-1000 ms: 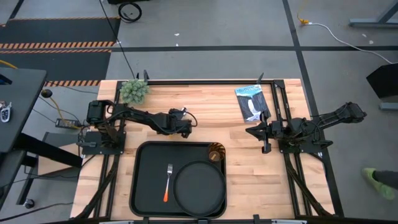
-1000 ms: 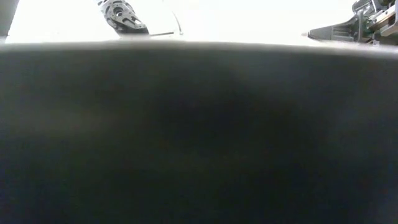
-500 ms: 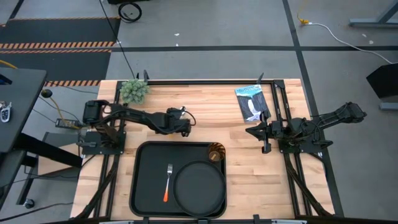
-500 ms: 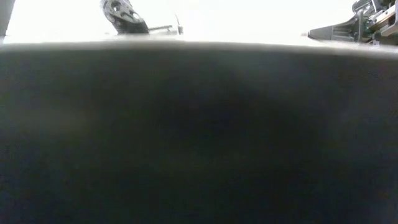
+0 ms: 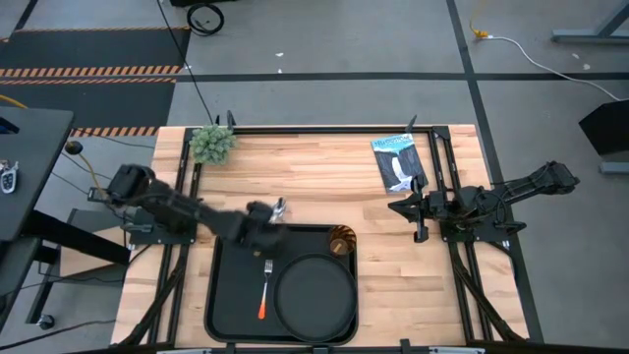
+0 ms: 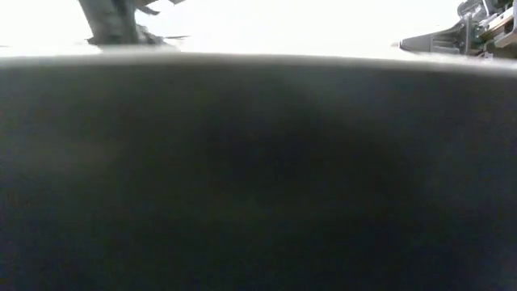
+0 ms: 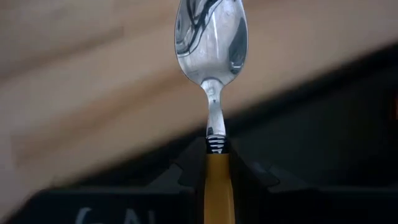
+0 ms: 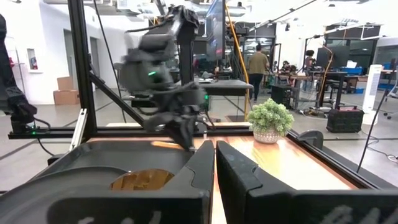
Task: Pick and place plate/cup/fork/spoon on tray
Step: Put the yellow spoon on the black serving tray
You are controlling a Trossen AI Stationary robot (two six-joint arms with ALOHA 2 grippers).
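The black tray (image 5: 228,295) lies at the table's near middle. On it rest the round black plate (image 5: 314,295), the red-handled fork (image 5: 265,287) and the amber cup (image 5: 342,241), which stands in the tray's far right corner. My left gripper (image 5: 263,224) is over the tray's far rim, shut on the spoon (image 7: 210,37). The spoon's shiny bowl (image 5: 279,206) points to the far right. My right gripper (image 5: 396,208) waits shut at the table's right, its fingers (image 8: 214,168) pointing left. My left gripper pinches the spoon's yellow-orange handle (image 7: 217,183) between its two fingers, at the end toward the metal neck. The spoon stands out ahead of the fingers, in line with them, bowl foremost. It is lifted clear of table and tray.
A small potted plant (image 5: 212,144) stands at the far left corner. A black-and-white packet (image 5: 398,162) lies at the far right. Bare wood lies beyond the tray and to its right. The tray's dark wall (image 6: 258,178) fills the low view.
My left gripper has risen from the table beyond the tray and swung toward the near edge and a little left, reaching the tray's far rim with the spoon. The arm's shoulder has swung toward the left. My right arm has kept still.
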